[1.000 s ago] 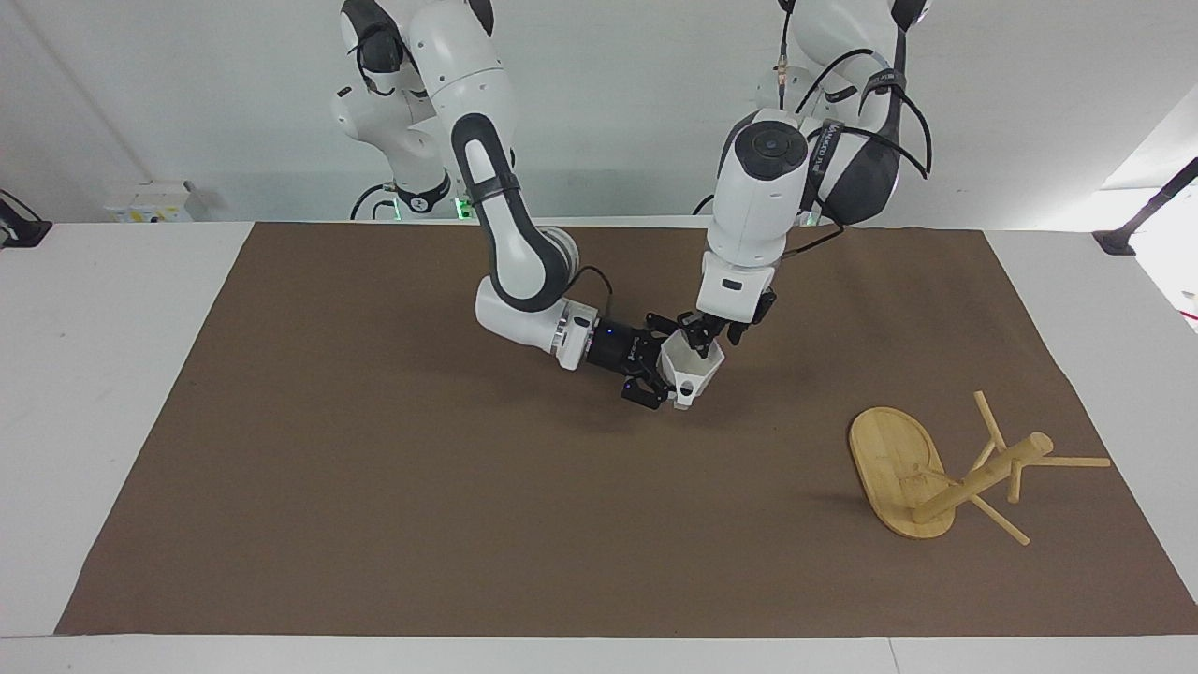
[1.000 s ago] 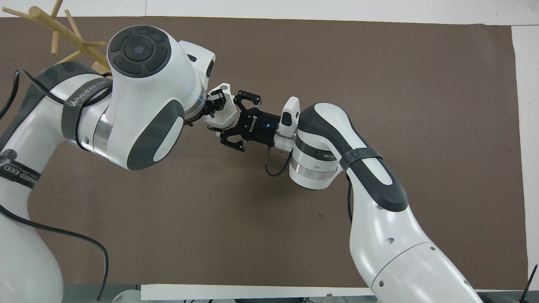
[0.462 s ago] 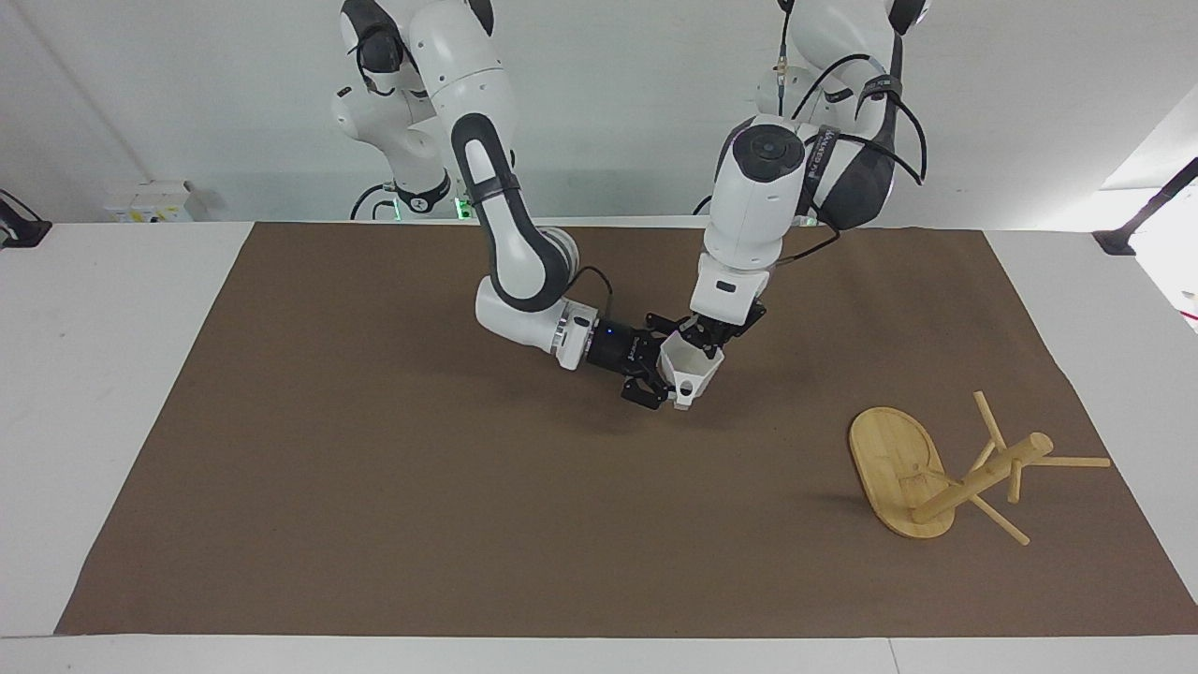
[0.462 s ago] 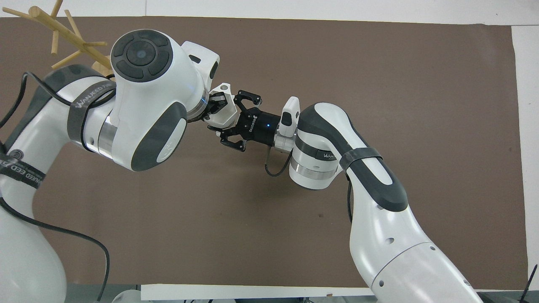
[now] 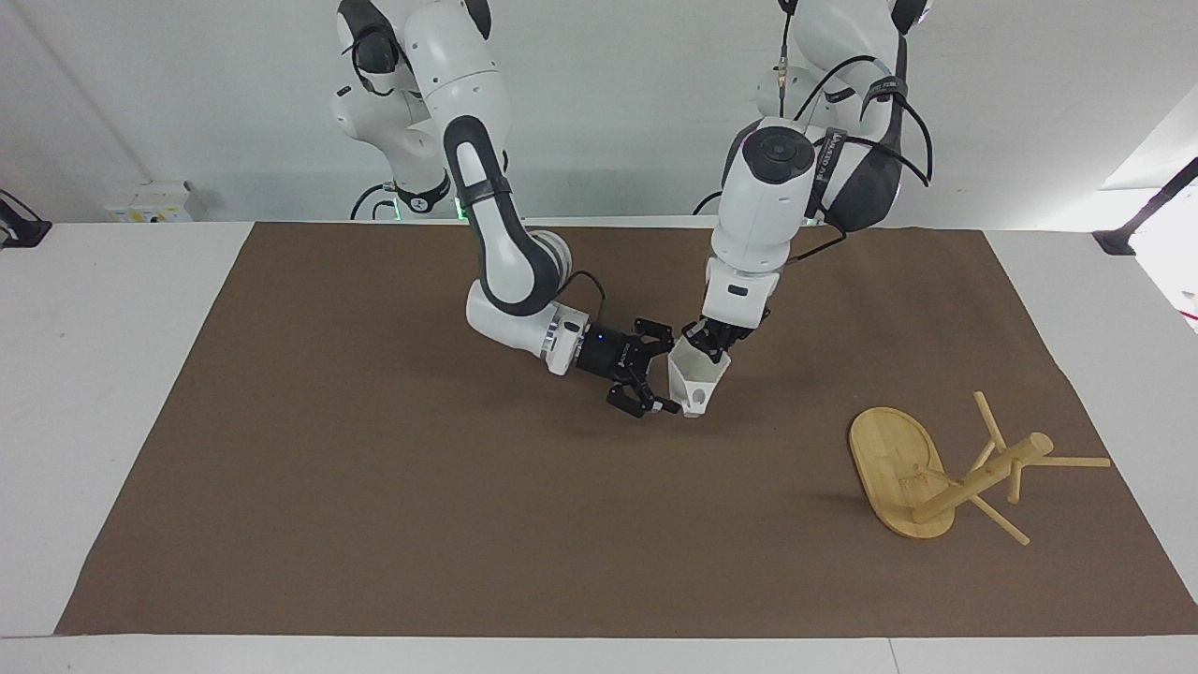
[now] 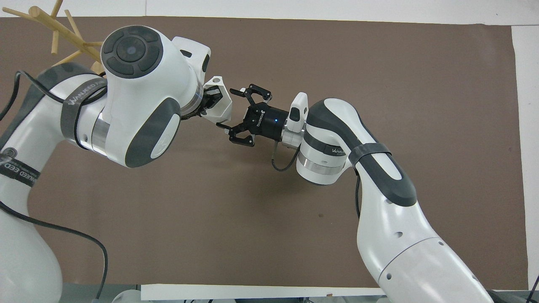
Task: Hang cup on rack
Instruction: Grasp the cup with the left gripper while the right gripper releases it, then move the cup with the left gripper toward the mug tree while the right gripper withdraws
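Observation:
The white faceted cup (image 5: 697, 379) hangs over the middle of the brown mat, mouth up, handle hole toward the camera in the facing view. My left gripper (image 5: 708, 339) comes down from above and is shut on the cup's rim; it also shows in the overhead view (image 6: 210, 101) with the cup (image 6: 222, 107). My right gripper (image 5: 666, 374) lies level beside the cup, open and apart from it, also in the overhead view (image 6: 236, 111). The bamboo rack (image 5: 898, 468) stands upright near the left arm's end, its pegs (image 6: 63, 29) partly hidden by my left arm.
The brown mat (image 5: 374, 487) covers most of the white table (image 5: 94, 374). The rack's post and pegs (image 5: 1006, 459) rise near the mat's edge at the left arm's end. A black fixture (image 5: 1123, 234) stands at the table corner there.
My right gripper has let go of the cup and drawn back toward the right arm's end. My left gripper keeps the cup by its rim and has shifted slightly toward the left arm's end.

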Available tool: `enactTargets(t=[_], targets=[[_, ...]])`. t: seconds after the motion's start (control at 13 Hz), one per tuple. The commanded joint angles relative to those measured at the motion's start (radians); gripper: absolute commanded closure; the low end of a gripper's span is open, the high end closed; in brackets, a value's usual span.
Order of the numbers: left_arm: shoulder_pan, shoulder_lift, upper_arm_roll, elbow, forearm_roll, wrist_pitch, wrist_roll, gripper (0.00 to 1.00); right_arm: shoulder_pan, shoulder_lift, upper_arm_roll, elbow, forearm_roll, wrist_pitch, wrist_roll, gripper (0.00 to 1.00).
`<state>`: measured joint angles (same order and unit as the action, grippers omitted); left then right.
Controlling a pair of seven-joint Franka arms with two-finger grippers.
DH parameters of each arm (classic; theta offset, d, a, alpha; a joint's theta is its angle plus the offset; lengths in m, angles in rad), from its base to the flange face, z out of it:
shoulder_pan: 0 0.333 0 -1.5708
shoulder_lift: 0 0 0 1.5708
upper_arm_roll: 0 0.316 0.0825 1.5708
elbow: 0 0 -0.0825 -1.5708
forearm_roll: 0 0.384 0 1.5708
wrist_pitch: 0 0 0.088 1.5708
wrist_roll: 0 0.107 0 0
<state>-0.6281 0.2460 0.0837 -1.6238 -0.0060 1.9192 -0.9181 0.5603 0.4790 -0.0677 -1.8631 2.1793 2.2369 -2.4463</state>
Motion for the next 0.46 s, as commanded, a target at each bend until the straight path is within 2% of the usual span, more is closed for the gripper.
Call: enactTargets(t=[0.0, 0.08, 0.15, 0.31, 0.38], targets=[[0.054, -0.054, 0.002, -0.030, 0.003, 0.039, -0.025, 1.00, -0.118, -0.040, 0.005, -0.080, -0.066, -0.141, -0.034, 0.00], [0.083, -0.098, 0.002, -0.078, 0.003, 0.078, -0.024, 1.00, -0.194, -0.051, 0.005, -0.097, -0.167, -0.213, -0.033, 0.00], [0.109, -0.166, 0.002, -0.168, 0.003, 0.166, -0.022, 1.00, -0.267, -0.054, 0.005, -0.102, -0.265, -0.271, -0.031, 0.00], [0.146, -0.325, 0.001, -0.461, 0.003, 0.460, -0.002, 1.00, -0.444, -0.054, 0.005, -0.087, -0.523, -0.388, -0.005, 0.00], [0.148, -0.371, 0.002, -0.593, 0.003, 0.642, 0.002, 1.00, -0.527, -0.054, 0.005, -0.073, -0.640, -0.439, 0.030, 0.00]])
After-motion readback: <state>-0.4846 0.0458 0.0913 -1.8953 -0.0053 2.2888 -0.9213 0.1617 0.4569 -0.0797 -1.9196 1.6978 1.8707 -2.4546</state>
